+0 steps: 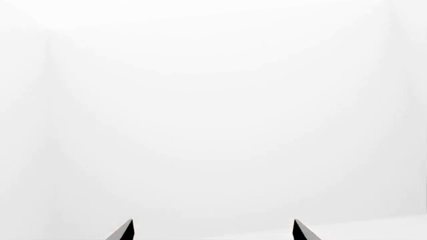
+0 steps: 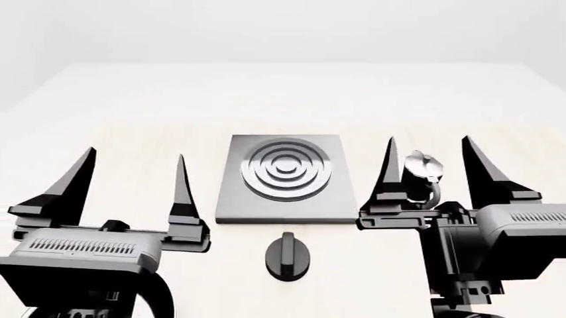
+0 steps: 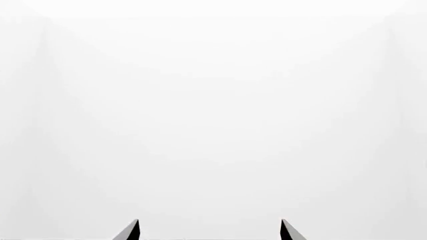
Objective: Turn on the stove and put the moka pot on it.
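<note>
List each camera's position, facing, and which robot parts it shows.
Head view: from the head, looking down on the table with the stove, knob and moka pot; both open grippers show, left gripper, right gripper.
Left wrist view: faces blank white; fingertips only.
Right wrist view: the same, fingertips.
Shared: gripper fingers.

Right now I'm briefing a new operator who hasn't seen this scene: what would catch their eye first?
The grey stove with its raised rings sits mid-table, its round black knob just in front. The silver-topped moka pot stands to the stove's right, seen between the open fingers of the right hand. The left hand, also open, is raised at the stove's left, holding nothing.
</note>
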Controlling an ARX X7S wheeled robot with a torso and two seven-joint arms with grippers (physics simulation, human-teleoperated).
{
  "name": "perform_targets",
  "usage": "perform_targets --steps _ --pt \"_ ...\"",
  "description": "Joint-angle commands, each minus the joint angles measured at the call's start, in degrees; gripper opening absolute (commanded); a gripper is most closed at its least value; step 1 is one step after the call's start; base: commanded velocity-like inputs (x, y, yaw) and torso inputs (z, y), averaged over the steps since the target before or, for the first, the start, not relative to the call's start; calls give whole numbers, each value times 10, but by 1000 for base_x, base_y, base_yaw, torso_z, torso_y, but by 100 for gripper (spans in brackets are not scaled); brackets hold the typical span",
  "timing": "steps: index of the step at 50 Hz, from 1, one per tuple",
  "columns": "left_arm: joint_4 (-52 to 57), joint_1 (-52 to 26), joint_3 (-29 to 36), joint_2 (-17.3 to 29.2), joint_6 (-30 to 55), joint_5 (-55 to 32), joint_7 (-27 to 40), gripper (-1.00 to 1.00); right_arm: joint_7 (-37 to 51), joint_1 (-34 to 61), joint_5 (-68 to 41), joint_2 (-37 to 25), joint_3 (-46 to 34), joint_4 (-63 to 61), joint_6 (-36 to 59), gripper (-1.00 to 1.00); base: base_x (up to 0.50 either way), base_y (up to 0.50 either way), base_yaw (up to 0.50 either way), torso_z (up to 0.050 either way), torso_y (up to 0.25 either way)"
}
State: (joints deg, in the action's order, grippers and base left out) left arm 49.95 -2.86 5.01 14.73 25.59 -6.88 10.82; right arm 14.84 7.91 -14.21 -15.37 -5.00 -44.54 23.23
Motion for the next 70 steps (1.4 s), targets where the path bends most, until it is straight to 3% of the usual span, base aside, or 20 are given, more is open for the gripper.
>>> perform_targets --steps 1,8,18,28,34,38,42,50,70 --pt "-3 0 4 4 -2 -3 5 100 1 -8 5 -4 -7 9 -19 100 0 0 0 0 0" --pt "-13 -7 2 3 20 -25 2 100 10 10 -8 -8 -5 -14 17 100 0 0 0 0 0" --pt "-62 -57 5 -10 133 -107 -23 100 9 -7 -2 -9 -9 2 -18 100 0 0 0 0 0" --pt "-123 -66 -9 -17 181 -175 -54 100 20 14 -19 -15 -5 -21 23 100 0 0 0 0 0" --pt "-141 -73 -11 -11 206 -206 -74 100 18 -4 -6 -14 -16 -9 -8 100 0 0 0 0 0" --pt "-177 -76 0 -13 204 -226 -106 100 24 19 -17 -17 -15 -23 28 100 0 0 0 0 0" --pt "-205 -81 7 -20 203 -236 -119 100 21 4 -10 -16 -18 -9 -2 100 0 0 0 0 0" --pt "-308 -74 74 -35 140 -188 -148 100 28 17 -18 -20 -19 -24 26 100 0 0 0 0 0" --pt "-385 -79 86 -54 98 -203 -180 100 34 15 -20 -25 -28 -25 21 100 0 0 0 0 0"
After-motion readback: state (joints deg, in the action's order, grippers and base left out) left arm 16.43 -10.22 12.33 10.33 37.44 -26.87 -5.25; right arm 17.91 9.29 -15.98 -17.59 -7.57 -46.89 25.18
